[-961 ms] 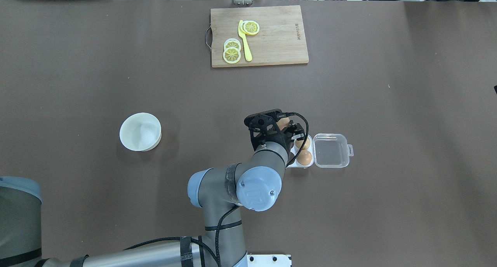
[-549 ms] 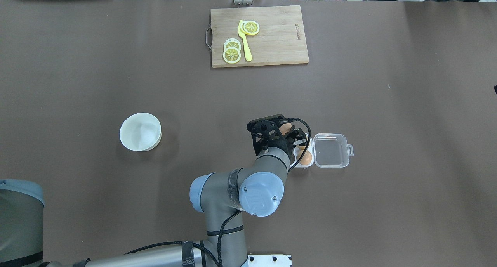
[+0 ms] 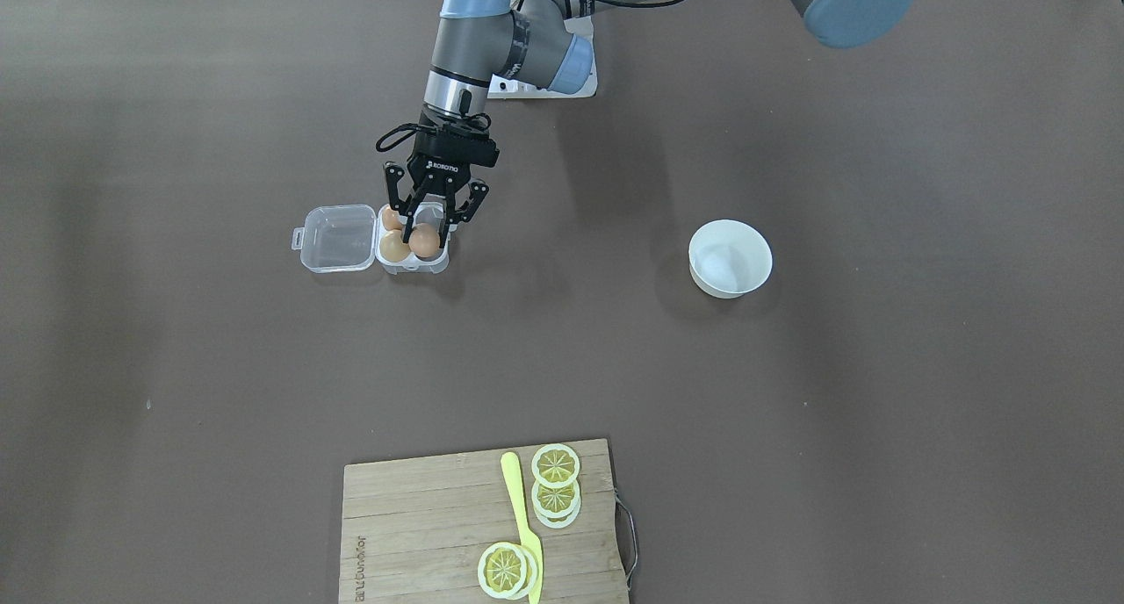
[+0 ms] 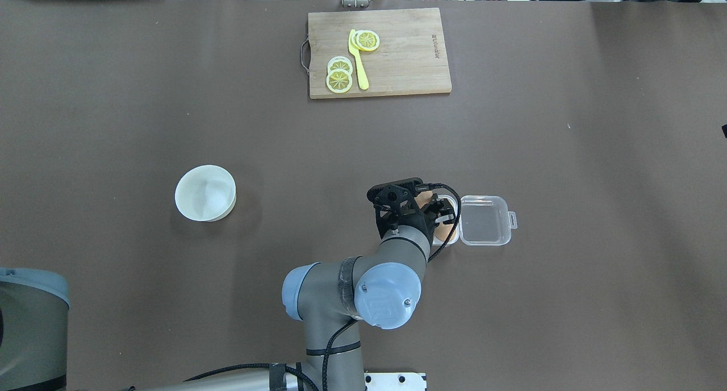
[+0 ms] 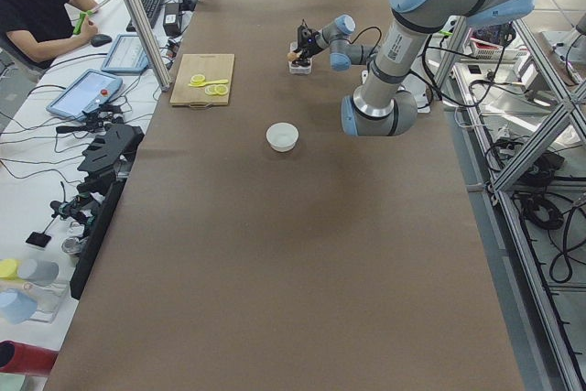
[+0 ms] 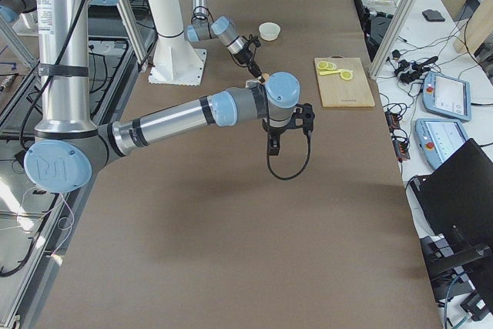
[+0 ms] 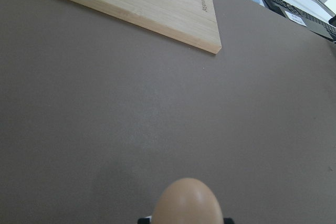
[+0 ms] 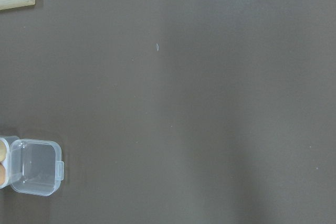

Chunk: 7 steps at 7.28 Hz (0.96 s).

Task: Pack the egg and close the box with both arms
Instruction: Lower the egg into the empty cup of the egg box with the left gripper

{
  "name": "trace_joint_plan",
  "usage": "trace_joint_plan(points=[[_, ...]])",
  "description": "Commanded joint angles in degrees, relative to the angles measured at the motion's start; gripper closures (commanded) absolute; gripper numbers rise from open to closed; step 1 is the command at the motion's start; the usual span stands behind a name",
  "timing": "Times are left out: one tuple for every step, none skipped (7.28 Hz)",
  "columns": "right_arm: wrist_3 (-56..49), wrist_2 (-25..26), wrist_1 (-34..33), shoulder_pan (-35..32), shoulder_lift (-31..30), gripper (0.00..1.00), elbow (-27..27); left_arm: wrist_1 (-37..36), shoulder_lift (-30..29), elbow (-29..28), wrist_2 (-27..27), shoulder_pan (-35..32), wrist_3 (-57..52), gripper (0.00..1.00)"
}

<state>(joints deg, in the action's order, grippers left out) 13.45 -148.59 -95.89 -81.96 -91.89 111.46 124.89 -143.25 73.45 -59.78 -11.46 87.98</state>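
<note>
My left gripper is shut on an orange-brown egg and holds it low over a cell of the clear box. The same egg shows at the bottom of the left wrist view. Two more eggs sit in the box's cells beside it. The box's hinged lid lies open and flat on the table. From overhead, the gripper hides most of the box's base. My right gripper hangs high above the table and is open. The right wrist view shows the box far below.
A round white bowl stands to the left of the box in the overhead view. A wooden cutting board with lemon slices and a yellow knife lies at the far edge. Brown table surface surrounds the box.
My left gripper has moved right and nearer with the egg, and down over the box, so it now covers most of the box's base and the eggs there.
</note>
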Motion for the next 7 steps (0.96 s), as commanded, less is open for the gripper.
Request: trace_joint_plan(points=[[0.0, -0.04, 0.0, -0.04, 0.05, 0.0, -0.01, 0.0, -0.01, 0.12, 0.1, 0.12, 0.0, 1.0], [0.0, -0.12, 0.0, -0.04, 0.05, 0.0, 0.25, 0.0, -0.18, 0.29, 0.1, 0.12, 0.0, 0.88], [0.09, -0.04, -0.09, -0.04, 0.31, 0.0, 0.08, 0.0, -0.19, 0.29, 0.19, 0.03, 0.0, 0.6], [0.09, -0.04, -0.09, -0.04, 0.31, 0.0, 0.07, 0.0, -0.19, 0.29, 1.75, 0.03, 0.0, 0.45], [0.18, -0.04, -0.09, -0.04, 0.31, 0.0, 0.07, 0.0, -0.19, 0.29, 1.94, -0.05, 0.0, 0.43], [0.18, -0.04, 0.0, -0.04, 0.31, 0.0, 0.16, 0.0, -0.27, 0.47, 1.95, -0.23, 0.08, 0.43], [0.26, -0.12, -0.09, -0.04, 0.31, 0.0, 0.42, 0.17, -0.36, 0.38, 1.95, -0.49, 0.09, 0.43]])
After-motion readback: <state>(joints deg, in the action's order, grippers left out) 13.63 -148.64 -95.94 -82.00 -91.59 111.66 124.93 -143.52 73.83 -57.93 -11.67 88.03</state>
